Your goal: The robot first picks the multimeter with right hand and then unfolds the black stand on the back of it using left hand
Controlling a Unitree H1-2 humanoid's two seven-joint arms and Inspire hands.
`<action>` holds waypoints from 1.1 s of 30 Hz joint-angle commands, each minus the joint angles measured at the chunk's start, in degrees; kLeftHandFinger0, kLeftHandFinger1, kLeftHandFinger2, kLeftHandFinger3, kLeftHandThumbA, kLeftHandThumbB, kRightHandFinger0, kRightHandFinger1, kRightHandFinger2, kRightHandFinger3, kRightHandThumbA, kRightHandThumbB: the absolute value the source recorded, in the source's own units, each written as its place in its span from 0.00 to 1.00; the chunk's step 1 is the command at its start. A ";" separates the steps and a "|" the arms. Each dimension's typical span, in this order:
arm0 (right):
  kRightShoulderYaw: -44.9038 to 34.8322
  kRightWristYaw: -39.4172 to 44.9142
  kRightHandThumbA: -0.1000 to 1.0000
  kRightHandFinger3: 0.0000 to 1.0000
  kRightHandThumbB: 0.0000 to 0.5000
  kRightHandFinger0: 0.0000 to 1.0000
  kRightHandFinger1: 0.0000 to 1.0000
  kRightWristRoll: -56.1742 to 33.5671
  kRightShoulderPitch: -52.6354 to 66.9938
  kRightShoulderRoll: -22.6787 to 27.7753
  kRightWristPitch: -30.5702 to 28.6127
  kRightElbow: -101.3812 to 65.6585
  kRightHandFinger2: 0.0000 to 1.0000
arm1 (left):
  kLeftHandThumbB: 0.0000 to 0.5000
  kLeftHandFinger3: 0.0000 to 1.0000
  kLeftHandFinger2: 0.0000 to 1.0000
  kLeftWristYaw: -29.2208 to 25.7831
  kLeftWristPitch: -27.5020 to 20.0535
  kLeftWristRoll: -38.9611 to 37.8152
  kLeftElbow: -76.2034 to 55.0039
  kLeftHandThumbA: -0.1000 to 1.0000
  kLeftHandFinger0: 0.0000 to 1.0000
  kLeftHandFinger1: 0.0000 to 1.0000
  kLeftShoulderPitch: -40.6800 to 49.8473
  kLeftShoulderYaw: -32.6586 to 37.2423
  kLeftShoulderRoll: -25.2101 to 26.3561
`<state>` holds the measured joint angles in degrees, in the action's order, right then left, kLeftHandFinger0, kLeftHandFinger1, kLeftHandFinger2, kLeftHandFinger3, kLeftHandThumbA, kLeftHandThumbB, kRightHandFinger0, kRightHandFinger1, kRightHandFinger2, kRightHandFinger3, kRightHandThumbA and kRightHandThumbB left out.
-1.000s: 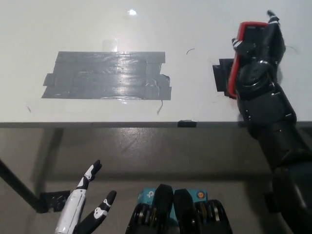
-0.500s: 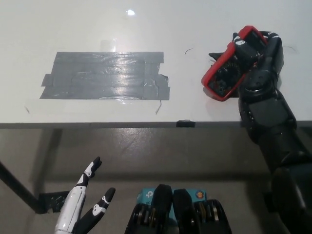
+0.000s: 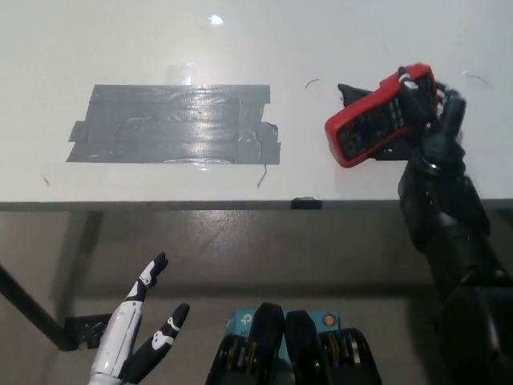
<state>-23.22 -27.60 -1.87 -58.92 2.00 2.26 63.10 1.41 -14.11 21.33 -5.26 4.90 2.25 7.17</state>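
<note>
The multimeter (image 3: pixel 375 120), red-cased with a dark face, is tilted over the white table at the right, its face turned up and its long side running left to right. My black right hand (image 3: pixel 433 120) is shut on its right end. A bit of black shows behind its upper left edge; I cannot tell what it is. My white left hand (image 3: pixel 136 337) rests low at the lower left, below the table edge, open with fingers spread and holding nothing.
A large patch of grey tape (image 3: pixel 176 124) is stuck on the white table (image 3: pixel 321 40) at centre left. The table's front edge (image 3: pixel 200 204) crosses the picture, with a small black clip (image 3: pixel 305 203) on it. Floor shows below.
My right hand has turned the multimeter from pointing front to back to pointing slantwise left to right, and shifted it slightly left and lower. The left hand has barely moved.
</note>
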 commanded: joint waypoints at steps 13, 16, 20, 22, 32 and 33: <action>-13.02 15.91 0.00 1.00 0.24 0.00 0.04 -33.68 -2.07 -9.02 10.51 -31.25 0.75 | 0.20 1.00 1.00 -1.82 -0.96 0.90 -1.98 0.90 1.00 1.00 0.21 -0.17 0.28; -14.58 15.29 0.00 1.00 0.23 0.00 0.00 -36.98 -2.06 -9.85 13.14 -32.99 0.67 | 0.20 1.00 1.00 -1.50 -0.91 0.57 -2.76 0.90 1.00 1.00 0.15 0.10 0.04; -15.71 16.77 0.00 0.98 0.16 0.00 0.06 -40.72 -1.54 -10.46 16.29 -33.90 0.66 | 0.22 1.00 1.00 -0.95 -0.08 0.51 -5.09 0.92 1.00 1.00 -0.13 0.30 -0.28; -16.45 18.52 0.00 0.95 0.15 0.00 0.09 -43.32 -1.21 -10.58 18.56 -33.94 0.69 | 0.22 1.00 1.00 -0.76 0.13 0.51 -6.85 0.93 1.00 1.00 -0.32 0.38 -0.52; -15.79 22.53 0.00 0.68 0.33 0.00 0.17 -48.55 0.72 -12.71 22.13 -35.01 0.74 | 0.18 1.00 1.00 2.04 7.15 -1.64 -20.35 0.88 1.00 1.00 -6.07 0.95 -3.09; -15.54 22.68 0.00 0.72 0.32 0.00 0.16 -48.72 0.93 -12.92 22.47 -35.32 0.73 | 0.17 1.00 1.00 2.15 7.16 -1.56 -21.30 0.88 1.00 1.00 -6.88 1.14 -3.22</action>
<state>-39.24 -15.76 -37.01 -52.72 -8.70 18.96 35.28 1.70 -11.75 21.16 -15.96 2.63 2.53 5.43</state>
